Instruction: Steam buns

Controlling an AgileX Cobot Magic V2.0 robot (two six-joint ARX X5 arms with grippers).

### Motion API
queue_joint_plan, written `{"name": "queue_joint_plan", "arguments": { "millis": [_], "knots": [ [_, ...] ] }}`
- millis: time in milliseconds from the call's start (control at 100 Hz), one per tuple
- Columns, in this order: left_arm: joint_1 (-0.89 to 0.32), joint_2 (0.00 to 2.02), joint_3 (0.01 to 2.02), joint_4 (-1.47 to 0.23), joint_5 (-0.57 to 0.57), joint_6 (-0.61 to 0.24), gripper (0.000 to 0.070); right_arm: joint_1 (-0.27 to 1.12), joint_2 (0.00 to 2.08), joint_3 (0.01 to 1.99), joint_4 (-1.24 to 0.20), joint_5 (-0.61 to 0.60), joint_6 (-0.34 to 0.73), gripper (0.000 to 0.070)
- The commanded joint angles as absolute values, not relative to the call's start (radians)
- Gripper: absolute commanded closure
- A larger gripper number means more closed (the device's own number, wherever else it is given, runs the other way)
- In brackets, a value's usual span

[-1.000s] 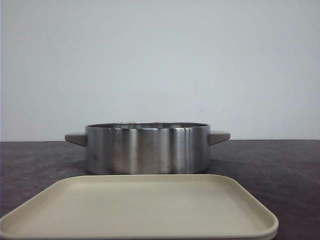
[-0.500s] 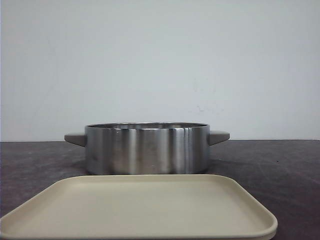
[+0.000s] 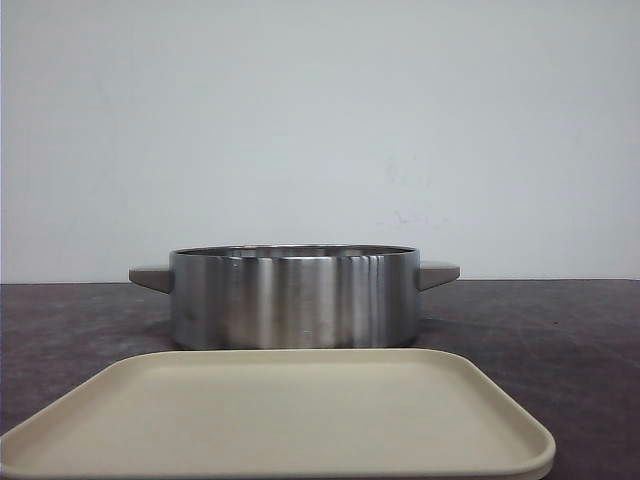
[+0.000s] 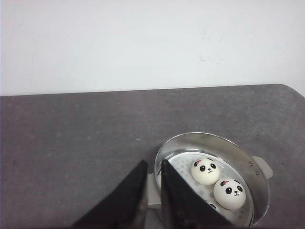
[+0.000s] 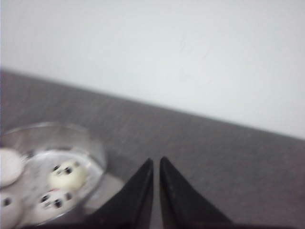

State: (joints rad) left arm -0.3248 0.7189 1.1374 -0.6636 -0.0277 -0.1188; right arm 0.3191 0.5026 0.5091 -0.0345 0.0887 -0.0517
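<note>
In the steel pot, buns sitting on the perforated insert.
Front: pot sits just behind a beige tray. My left gripper is held up high, back from the pot, nearly closed, holding nothing. My right gripper, blurry, is almost closed too, empty.

Steel pot with grey handles on dark table; beige tray just in front; white wall.
</note>
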Motion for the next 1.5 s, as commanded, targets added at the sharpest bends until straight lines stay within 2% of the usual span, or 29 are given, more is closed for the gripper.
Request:
{"name": "queue_joint_plan", "arguments": {
  "millis": [0, 130, 290, 500, 790, 940, 1490],
  "knots": [
    [-0.327, 0.724, 1.15, -0.658, -0.03, -0.118, 0.07, 0.247, 0.435, 0.403, 0.011, 0.05, -0.067, 0.0684],
    [-0.327, 0.724, 1.15, -0.658, -0.03, -0.118, 0.07, 0.139, 0.305, 0.233, 0.028, 0.014, -0.059, 0.0684],
    [-0.327, 0.724, 1.15, -0.658, -0.03, -0.118, 0.07, 0.102, 0.17, 0.096, 0.002, 0.015, -0.06, 0.0685],
    [-0.327, 0.724, 1.15, -0.658, -0.03, -0.118, 0.07, 0.1, -0.003, 0.017, -0.17, 0.026, -0.059, 0.0684],
    [-0.327, 0.724, 1.15, -0.659, -0.03, -0.118, 0.07, 0.089, 0.004, 0.014, -0.188, 0.029, -0.086, 0.0684],
    [-0.327, 0.724, 1.15, -0.659, -0.03, -0.118, 0.07, 0.089, 0.004, 0.015, -0.175, -0.02, -0.086, 0.0684],
    [-0.327, 0.724, 1.15, -0.659, -0.03, -0.118, 0.07, 0.089, 0.004, 0.015, -0.155, -0.02, -0.086, 0.0684]
  ]
}}
